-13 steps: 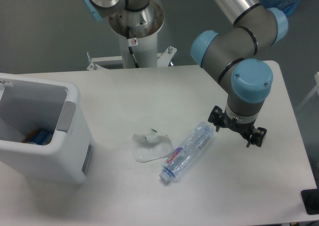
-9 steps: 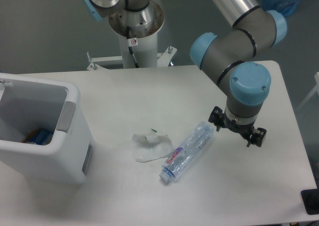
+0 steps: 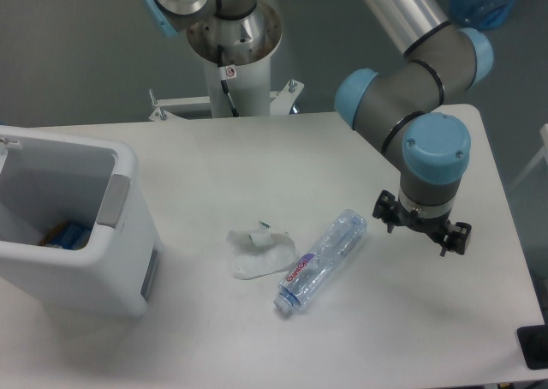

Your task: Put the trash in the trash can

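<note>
One plastic bottle (image 3: pixel 320 260), one crumpled white wad (image 3: pixel 259 252), one bin (image 3: pixel 77 273) with perhaps two scraps inside.

Open tabletop btwn pincer (image 3: pixel 421 227) & bottle (image 3: pixel 322 259) (wad (image 3: pixel 259 252) touches its far side).

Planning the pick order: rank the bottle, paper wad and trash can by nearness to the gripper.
1. Plastic bottle, just left of the gripper in the picture.
2. Crumpled paper wad, past the bottle's far side.
3. Trash can, at the table's left edge.
</note>
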